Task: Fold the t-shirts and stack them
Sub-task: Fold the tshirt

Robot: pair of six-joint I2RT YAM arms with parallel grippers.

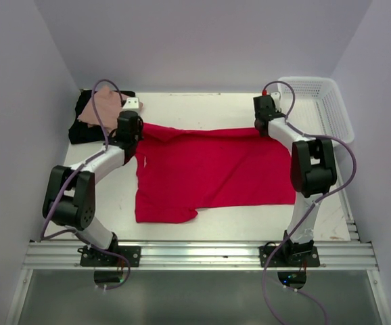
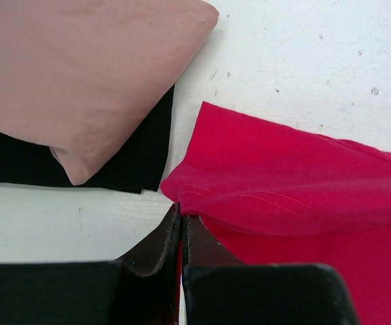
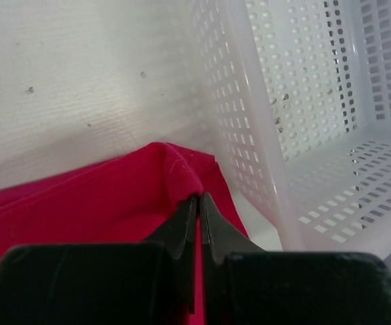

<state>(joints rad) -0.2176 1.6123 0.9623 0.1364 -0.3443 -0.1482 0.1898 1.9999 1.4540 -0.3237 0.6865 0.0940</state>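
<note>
Both arms are starting the fold on the red t-shirt (image 1: 216,169), which is lying spread mid-table, with the left gripper (image 2: 180,218) and right gripper (image 3: 197,200) each clamping a far corner, so next, I'd say, they are needing to lift together and carry that edge toward the near hem.

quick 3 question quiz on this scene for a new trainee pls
1. True or false: the left gripper and the right gripper are each shut on the far edge of the red t-shirt.
2. Fill in: the white basket stands nearest the ___ gripper.
3. The salmon-pink t-shirt lies on: A the black t-shirt; B the red t-shirt; C the white basket.
Key: 1 true; 2 right; 3 A.
</note>
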